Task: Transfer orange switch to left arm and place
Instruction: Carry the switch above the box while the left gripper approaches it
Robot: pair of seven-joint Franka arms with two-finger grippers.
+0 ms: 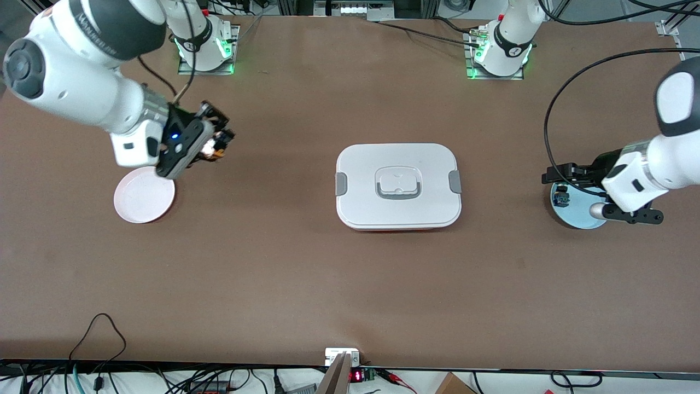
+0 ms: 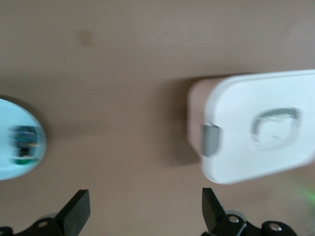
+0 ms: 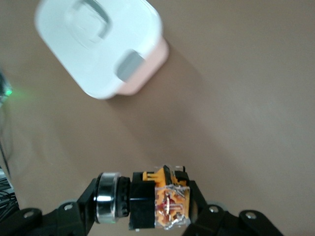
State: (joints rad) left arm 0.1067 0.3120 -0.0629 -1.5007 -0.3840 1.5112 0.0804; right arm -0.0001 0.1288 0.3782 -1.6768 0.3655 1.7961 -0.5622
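The orange switch [image 3: 158, 202], with a metal-ringed cap, black collar and orange-clear body, lies crosswise between the fingers of my right gripper [image 3: 145, 205], which is shut on it. In the front view this gripper [image 1: 215, 143] hangs over bare table just past the pink plate [image 1: 143, 203], at the right arm's end, with the switch [image 1: 219, 153] at its tip. The white box [image 1: 398, 186] sits mid-table, between the two arms and apart from both. My left gripper [image 1: 553, 179] is open and holds nothing, over the rim of a blue plate [image 1: 575, 218]; its fingers [image 2: 78, 209] stand wide apart.
A small switch with a blue body [image 1: 561, 198] lies on the blue plate [image 2: 12, 164] at the left arm's end, also seen as a blue-green switch [image 2: 24, 143] from the left wrist. The box [image 2: 261, 128] [image 3: 98, 44] has grey side clips. Cables run along the table's front edge.
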